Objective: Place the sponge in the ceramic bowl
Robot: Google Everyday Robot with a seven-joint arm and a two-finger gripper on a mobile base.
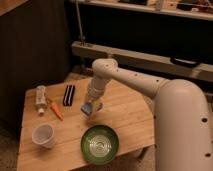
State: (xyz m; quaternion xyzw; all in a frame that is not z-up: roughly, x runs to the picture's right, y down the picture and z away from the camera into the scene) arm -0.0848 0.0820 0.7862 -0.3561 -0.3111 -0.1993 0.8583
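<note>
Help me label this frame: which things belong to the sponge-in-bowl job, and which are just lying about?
Job: sponge; green ceramic bowl; end effector, at the sponge, beyond the bowl.
Lying about: white cup; black block; white bottle; orange item.

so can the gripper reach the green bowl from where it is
Probably yes: the gripper, holding the sponge, hangs just behind the green ceramic bowl, and no object stands between them.

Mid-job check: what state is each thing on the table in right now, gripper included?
gripper: shut on sponge, over table
sponge: held, not yet in ceramic bowl
ceramic bowl: upright, empty
white cup: upright, open top
bottle: lying on its side
black block: lying flat
</note>
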